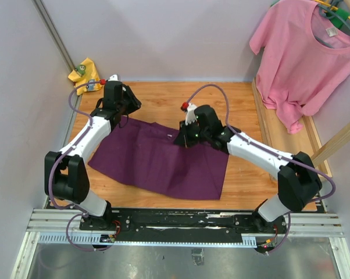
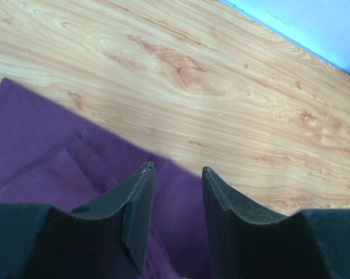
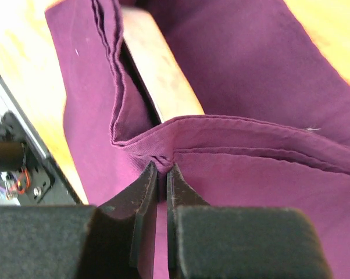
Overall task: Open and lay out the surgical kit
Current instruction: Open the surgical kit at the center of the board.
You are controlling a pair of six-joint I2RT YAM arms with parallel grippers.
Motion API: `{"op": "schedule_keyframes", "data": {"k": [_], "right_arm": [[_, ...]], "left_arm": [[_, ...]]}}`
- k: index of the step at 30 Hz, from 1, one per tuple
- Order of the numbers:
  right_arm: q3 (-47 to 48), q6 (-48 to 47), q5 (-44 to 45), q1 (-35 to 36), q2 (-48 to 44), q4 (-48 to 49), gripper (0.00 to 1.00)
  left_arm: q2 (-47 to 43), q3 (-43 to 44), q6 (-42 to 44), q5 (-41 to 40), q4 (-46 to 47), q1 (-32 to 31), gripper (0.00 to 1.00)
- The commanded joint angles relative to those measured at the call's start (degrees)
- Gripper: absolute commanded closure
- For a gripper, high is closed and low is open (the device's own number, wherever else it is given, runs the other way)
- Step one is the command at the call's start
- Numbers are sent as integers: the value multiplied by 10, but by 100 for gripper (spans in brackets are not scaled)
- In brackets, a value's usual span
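The dark purple cloth wrap (image 1: 157, 157) lies spread on the wooden table. My right gripper (image 1: 184, 138) is shut on a folded hem of the wrap (image 3: 163, 152) near its far edge and holds it lifted. Under the raised fold a pale flat edge (image 3: 157, 75) shows; I cannot tell what it is. My left gripper (image 1: 121, 110) is open and empty, its jaws over the wrap's far left corner (image 2: 175, 203). The steel tray, forceps, scissors and gauze are hidden.
A yellow rag (image 1: 85, 72) lies at the far left corner. A pink T-shirt (image 1: 306, 52) hangs at the right over a wooden side rail (image 1: 262, 122). The metal base rail (image 1: 186, 221) runs along the near edge.
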Motion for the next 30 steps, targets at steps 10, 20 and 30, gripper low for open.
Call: {"op": "schedule_keyframes", "data": {"k": [10,20,30], "right_arm": [[-67,-6,102,127,-25,-37,99],[-39,-12,94,122,31,-31,99],[-40,32,86,82,106,-21,99]], "left_arm": [[-53,-32,-4,6,-27,3,57],[-54,-44,3,1,-36,3,58],[-56,-152,-32,-16,-24,3,60]]}}
